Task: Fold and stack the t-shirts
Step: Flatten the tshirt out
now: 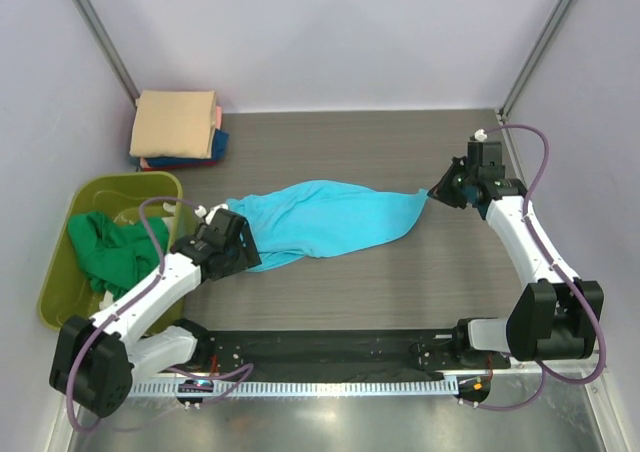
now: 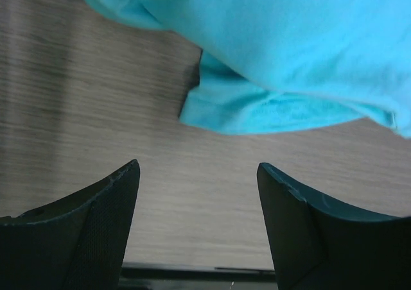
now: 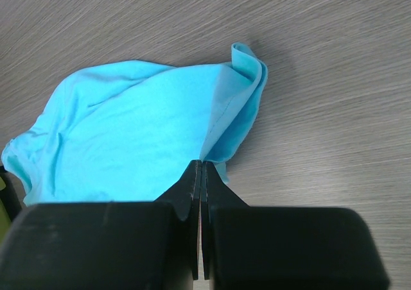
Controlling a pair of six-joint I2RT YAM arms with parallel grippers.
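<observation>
A bright turquoise t-shirt [image 1: 325, 222] lies stretched across the middle of the table. My right gripper [image 1: 437, 194] is shut on its right corner; in the right wrist view the cloth [image 3: 128, 136] runs away from the closed jaws of the gripper [image 3: 201, 165]. My left gripper [image 1: 236, 244] is open and empty, low over the shirt's left end; in the left wrist view the cloth edge [image 2: 270, 110] lies just beyond the gripper [image 2: 198, 168]. A green t-shirt [image 1: 110, 252] sits in the bin. Folded tan [image 1: 175, 122], pink and dark blue shirts are stacked at the back left.
An olive-yellow plastic bin [image 1: 62, 272] stands at the left edge beside the left arm. White walls enclose the table on three sides. A black strip [image 1: 320, 347] runs along the near edge between the arm bases.
</observation>
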